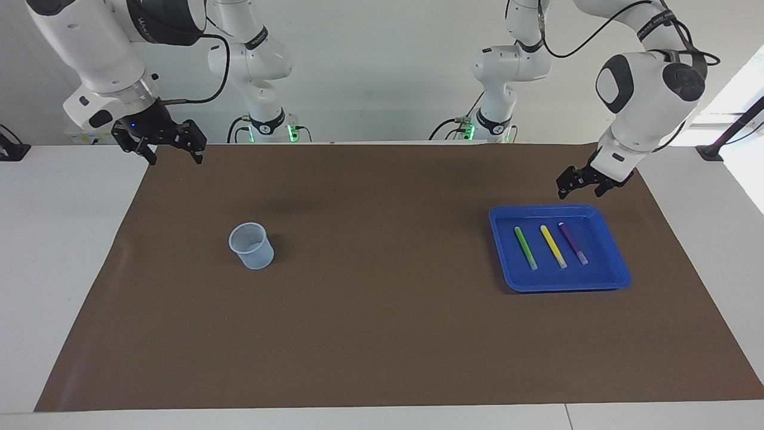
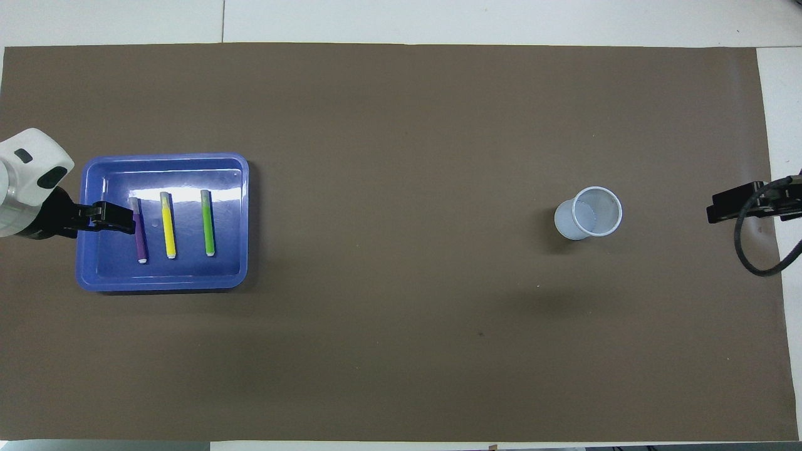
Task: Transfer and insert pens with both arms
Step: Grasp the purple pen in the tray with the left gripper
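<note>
Three pens lie side by side in the blue tray (image 1: 621, 279) toward the left arm's end of the table: green pen (image 1: 525, 247), yellow pen (image 1: 553, 245), purple pen (image 1: 573, 242). They are parallel and apart from one another, which leaves finger room around each. The left gripper (image 1: 587, 181) hangs with jaws spread and empty, over the tray's rim at the left arm's end; from overhead it seems to cover the purple pen's end, though it looks well raised. That pen is probably the first pick. The cup (image 1: 251, 245) stands upright, mouth open, toward the right arm's end, with bare mat (image 1: 382, 334) all round it. The right gripper (image 1: 175, 156) waits spread and empty over the mat's edge.
</note>
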`<state>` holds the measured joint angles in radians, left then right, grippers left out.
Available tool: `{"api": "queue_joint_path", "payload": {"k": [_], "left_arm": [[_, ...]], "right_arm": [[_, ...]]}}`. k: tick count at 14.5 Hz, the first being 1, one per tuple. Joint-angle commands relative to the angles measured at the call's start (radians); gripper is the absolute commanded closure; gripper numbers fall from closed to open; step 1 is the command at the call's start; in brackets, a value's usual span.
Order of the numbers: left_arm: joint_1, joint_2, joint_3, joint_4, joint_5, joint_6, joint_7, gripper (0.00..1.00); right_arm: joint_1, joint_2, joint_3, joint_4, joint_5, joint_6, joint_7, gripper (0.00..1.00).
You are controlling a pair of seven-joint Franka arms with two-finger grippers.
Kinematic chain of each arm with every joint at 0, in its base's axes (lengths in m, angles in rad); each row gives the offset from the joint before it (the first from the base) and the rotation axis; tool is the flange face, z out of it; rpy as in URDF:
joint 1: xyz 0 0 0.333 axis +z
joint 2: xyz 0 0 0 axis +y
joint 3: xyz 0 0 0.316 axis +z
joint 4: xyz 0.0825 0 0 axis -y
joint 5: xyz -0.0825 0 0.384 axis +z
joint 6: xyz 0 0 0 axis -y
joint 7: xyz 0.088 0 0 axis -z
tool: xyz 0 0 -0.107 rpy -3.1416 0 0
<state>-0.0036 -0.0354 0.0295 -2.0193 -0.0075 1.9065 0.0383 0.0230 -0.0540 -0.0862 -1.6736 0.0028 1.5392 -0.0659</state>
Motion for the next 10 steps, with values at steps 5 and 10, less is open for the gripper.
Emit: {"api": "queue_joint_path", "payload": {"k": [5, 10], "left_arm": [[0.096, 0.103, -0.003, -0.150, 0.008, 0.331, 0.032, 0.02], [0.105, 0.175, -0.005, -0.150, 0.008, 0.400, -0.010, 0.14]], "right_arm": [[-0.009, -0.020, 0.000, -0.029, 0.118, 0.009, 0.031, 0.00], [-0.005, -0.027, 0.000, -0.038, 0.120, 0.002, 0.060, 0.00]]}}
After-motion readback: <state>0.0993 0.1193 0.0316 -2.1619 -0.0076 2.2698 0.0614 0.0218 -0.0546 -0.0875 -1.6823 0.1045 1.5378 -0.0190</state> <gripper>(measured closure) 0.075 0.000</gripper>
